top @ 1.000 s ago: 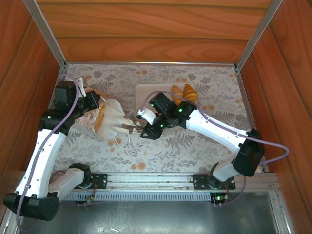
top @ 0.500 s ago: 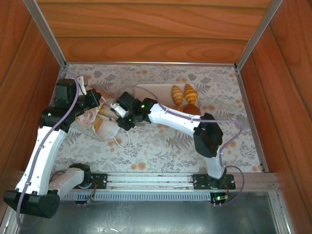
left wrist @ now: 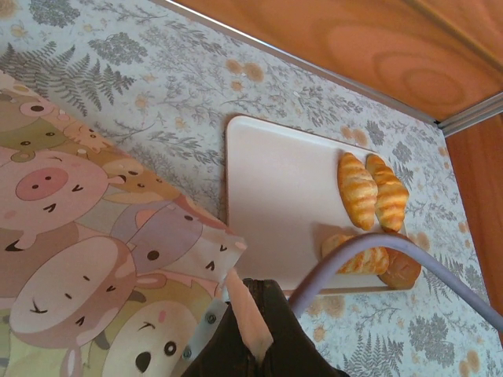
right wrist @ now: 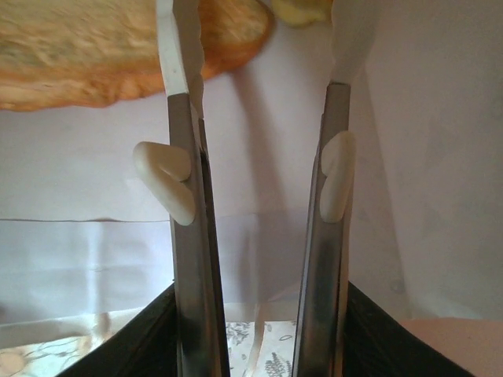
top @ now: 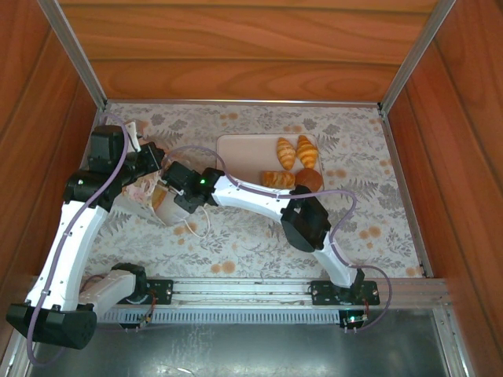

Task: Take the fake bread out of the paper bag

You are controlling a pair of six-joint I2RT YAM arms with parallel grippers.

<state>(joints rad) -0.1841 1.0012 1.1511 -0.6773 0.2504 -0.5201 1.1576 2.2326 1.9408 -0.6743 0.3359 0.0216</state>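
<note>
The paper bag (top: 144, 191) lies on its side at the left, its mouth facing right; its side carries a cartoon pig print (left wrist: 71, 251). My left gripper (top: 154, 162) is shut on the bag's upper edge (left wrist: 250, 314). My right gripper (top: 171, 191) is inside the bag's mouth, open (right wrist: 263, 55), with white paper walls around it. A golden-brown piece of fake bread (right wrist: 94, 47) lies just beyond its left finger (right wrist: 182, 102), and a pale piece (right wrist: 302, 9) sits at the top. Outside the bag, three croissants (top: 285, 152) (top: 306, 149) (top: 277, 179) and a brown bun (top: 311, 181) rest on the tray.
The pale pink tray (top: 244, 153) sits right of the bag, its left half bare (left wrist: 275, 188). The bag's cord handle (top: 196, 228) trails on the floral tablecloth. Wooden walls enclose the table on three sides. The right arm's purple cable (left wrist: 369, 251) crosses the left wrist view.
The right arm has swung left from beside the tray and pushed its open gripper into the bag's mouth, uncovering the tray's third croissant and bun. The left gripper has kept its hold.
</note>
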